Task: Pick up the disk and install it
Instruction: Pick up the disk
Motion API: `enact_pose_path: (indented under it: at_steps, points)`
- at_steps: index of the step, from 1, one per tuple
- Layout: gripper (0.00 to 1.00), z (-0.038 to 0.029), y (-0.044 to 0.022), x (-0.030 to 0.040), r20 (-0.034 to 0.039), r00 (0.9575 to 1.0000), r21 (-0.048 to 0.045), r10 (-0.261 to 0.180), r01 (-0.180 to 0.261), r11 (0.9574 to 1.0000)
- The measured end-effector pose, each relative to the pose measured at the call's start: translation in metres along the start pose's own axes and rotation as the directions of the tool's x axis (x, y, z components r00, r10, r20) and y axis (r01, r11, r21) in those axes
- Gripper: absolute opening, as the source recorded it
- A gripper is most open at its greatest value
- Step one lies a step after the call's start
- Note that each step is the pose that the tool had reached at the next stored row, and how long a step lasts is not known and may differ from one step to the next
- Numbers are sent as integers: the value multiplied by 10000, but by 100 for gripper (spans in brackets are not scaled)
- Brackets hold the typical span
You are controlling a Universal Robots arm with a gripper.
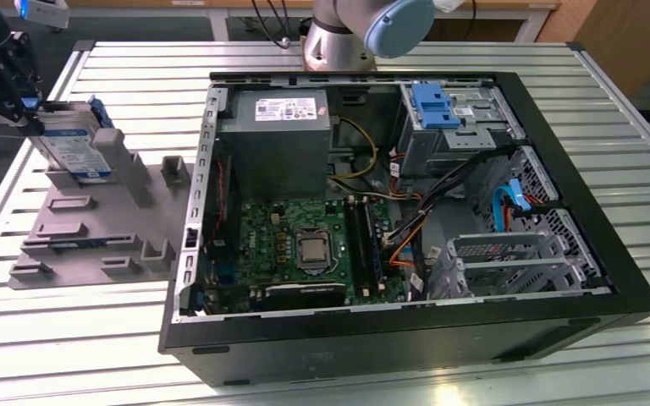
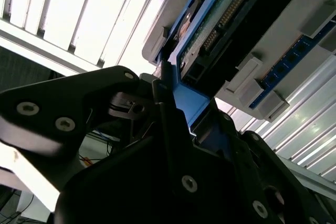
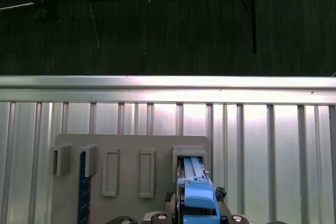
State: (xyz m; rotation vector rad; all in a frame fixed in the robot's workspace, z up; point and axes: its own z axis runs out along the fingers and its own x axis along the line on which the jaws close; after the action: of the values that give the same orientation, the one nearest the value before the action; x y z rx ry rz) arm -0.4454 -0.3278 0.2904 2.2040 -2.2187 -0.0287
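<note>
The disk (image 1: 77, 150), a silver drive with a white-and-blue label and a blue rail frame, stands tilted in a slot of the grey holder (image 1: 88, 241) at the exterior view's left. My black gripper (image 1: 31, 114) is at its upper edge, fingers shut on the blue frame. In the first wrist view the blue frame (image 3: 195, 184) sits between my fingers over the holder's slot (image 3: 190, 156). In the second wrist view a dark finger (image 2: 164, 98) presses the blue rail, with the disk's circuit-board side (image 2: 210, 22) beyond it.
An open computer case (image 1: 415, 342) lies on the slatted metal table (image 1: 65, 338), with a grey power supply (image 1: 274, 127), motherboard (image 1: 302, 245), a bay with a blue bracket (image 1: 436, 106) and a metal cage (image 1: 506, 254). A blue strip (image 3: 82, 187) stands in another holder slot.
</note>
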Motion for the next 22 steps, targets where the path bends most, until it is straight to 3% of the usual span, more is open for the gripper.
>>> enact_pose_path:
  at_steps: [11,22]
  points:
    - [36,-7,0,0,-4,10000,0,0,0,10000]
    - [36,-130,3,-1,-4,10000,0,0,0,10000]
